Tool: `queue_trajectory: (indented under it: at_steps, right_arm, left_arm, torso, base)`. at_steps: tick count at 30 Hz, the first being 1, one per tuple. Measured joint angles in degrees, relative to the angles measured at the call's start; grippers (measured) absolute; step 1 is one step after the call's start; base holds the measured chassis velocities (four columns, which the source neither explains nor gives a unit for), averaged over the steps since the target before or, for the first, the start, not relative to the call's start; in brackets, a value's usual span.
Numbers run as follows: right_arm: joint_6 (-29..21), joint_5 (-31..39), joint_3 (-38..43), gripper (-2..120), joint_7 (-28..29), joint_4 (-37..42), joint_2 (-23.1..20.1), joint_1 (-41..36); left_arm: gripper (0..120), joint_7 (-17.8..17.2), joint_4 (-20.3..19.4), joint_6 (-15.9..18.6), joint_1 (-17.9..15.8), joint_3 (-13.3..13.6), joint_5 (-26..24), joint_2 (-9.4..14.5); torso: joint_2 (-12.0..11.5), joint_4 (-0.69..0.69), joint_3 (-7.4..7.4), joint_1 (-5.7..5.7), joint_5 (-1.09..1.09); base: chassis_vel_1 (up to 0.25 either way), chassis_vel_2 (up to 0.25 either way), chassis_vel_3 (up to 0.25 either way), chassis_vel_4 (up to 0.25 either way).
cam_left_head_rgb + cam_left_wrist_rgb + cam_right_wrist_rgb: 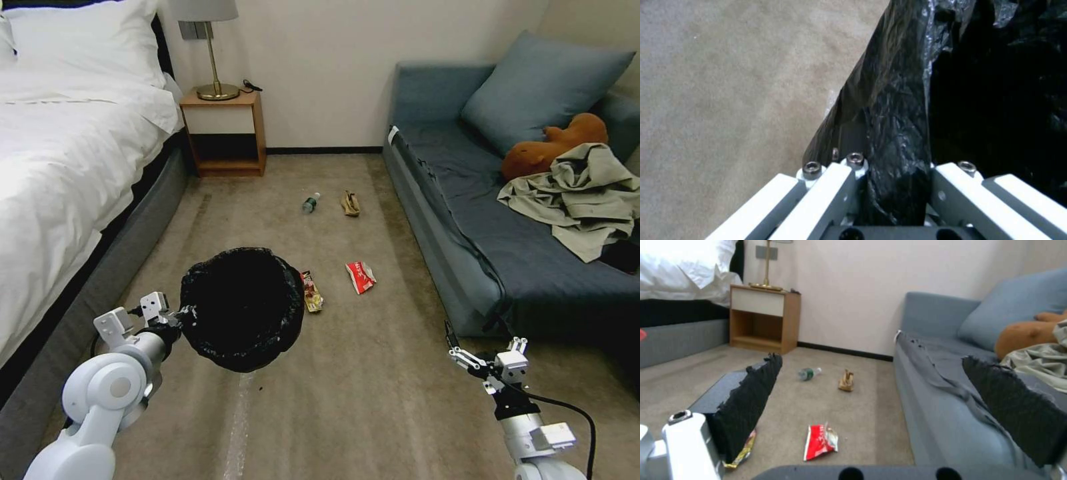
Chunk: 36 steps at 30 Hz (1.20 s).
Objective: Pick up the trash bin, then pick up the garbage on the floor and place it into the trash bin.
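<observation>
Your left gripper (175,315) was clamped on the rim of the trash bin (241,308), fingers pinching the black liner between them; the left wrist view showed the bag (893,140) squeezed between the white finger links. You had the bin held up off the carpet (373,400), mouth open toward the head camera, between the bed (60,167) and the sofa (467,220).

Your right gripper (460,352) hung low near the sofa's front edge, fingers spread wide and empty; both dark pads (751,396) stood well apart in the right wrist view.

Garbage was all on the floor:
- yellow-brown wrapper (312,293), just beside the bin's far side
- red-white packet (360,277), near the wrapper, toward the sofa
- green bottle (310,202) and tan scrap (350,203), farther out, near each other, short of the nightstand (223,130)

Plush toy (553,143) and beige clothing (580,193) sat on the sofa
</observation>
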Motion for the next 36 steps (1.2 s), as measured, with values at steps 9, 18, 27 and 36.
queue_trajectory:
  at_steps: [9,18,27,36]
  right_arm:
    - [0.13,0.0,-0.1,100,-0.1,0.0,-0.1,-0.05]
    - [0.24,0.21,-0.11,100,-0.13,-0.06,-0.41,-0.1]
    - [0.44,0.39,-0.12,100,-0.21,-0.29,-0.76,-0.12]
    - [0.47,0.49,-0.41,100,-0.24,-0.41,-1.06,0.11]
  left_arm:
    - [2,0.0,-0.27,-0.06,0.57,-0.62,0.16,-0.12]
    - [2,0.04,-0.51,-0.14,0.94,-0.69,0.5,-0.49]
    - [2,0.12,-0.82,-0.18,1.4,-0.84,0.92,-0.88]
    - [2,0.13,-1.18,-0.31,2.11,-1.65,1.12,-1.04]
  torso:
    - [0.0,0.0,0.0,0.0,0.0]
    - [0.0,0.0,0.0,0.0,0.0]
    - [0.0,0.0,0.0,0.0,0.0]
    - [0.0,0.0,0.01,0.0,0.0]
  base:
    - [-0.103,0.089,0.092,-0.096]
    - [-0.104,0.107,0.113,-0.108]
    - [-0.105,0.103,0.102,-0.104]
    - [-0.112,0.105,0.109,-0.105]
